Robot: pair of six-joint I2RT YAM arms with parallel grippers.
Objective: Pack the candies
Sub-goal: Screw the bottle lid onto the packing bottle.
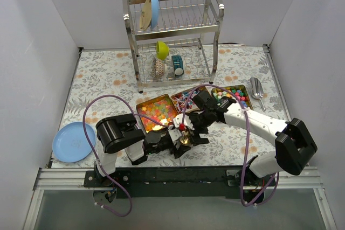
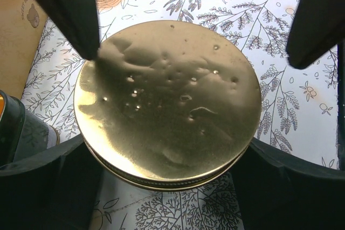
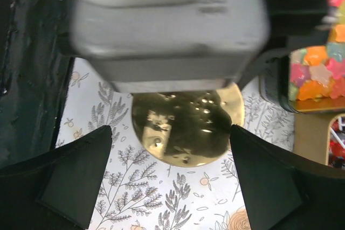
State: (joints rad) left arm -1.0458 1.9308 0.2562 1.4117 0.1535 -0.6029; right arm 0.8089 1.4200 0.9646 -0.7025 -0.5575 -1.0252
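Note:
A jar with a flat gold round lid stands on the flowered cloth, held below the lid between the jaws of my left gripper [image 2: 167,152], also seen in the top view [image 1: 182,139]. My right gripper [image 3: 170,130] is open; its fingers [image 2: 70,9] hover on either side of the lid's [image 3: 183,127] far edge without touching it. The candies lie in three open tins: orange-yellow-pink gummies [image 1: 157,112], wrapped pieces [image 1: 186,98] and multicoloured balls [image 1: 232,96]. The gummies [image 3: 318,74] also show at the right of the right wrist view.
A metal dish rack [image 1: 172,36] with a blue plate, cups and a board stands at the back. A blue plate [image 1: 74,141] lies front left. A metal scoop [image 1: 257,90] lies right of the tins. Both arms crowd the front middle.

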